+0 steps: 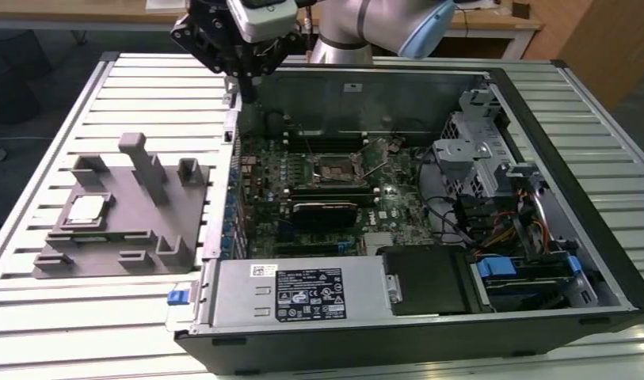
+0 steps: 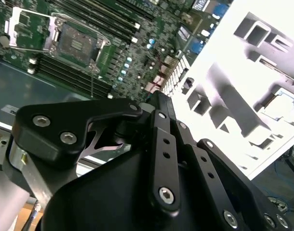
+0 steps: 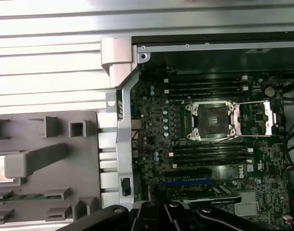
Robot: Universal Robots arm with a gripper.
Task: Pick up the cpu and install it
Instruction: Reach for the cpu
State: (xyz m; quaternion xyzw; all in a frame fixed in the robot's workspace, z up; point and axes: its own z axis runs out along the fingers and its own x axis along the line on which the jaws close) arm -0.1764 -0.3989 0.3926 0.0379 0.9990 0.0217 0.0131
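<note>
One black gripper, closed and empty, hovers upper left; the small silvery square cpu, mid-left, awaits a centred grasp.

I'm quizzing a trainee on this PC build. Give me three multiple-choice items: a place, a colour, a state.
1. The socket is: A open, empty; B closed over a chip; C under a cooler.
2. The cpu lies: A in the socket; B on the grey block; C on the table slats.
3. The motherboard is: A red; B green; C white.
Key: A, its frame is swung back off a bare centre; B, the silvery chip rests on the block; B, green shows between its parts.
</note>
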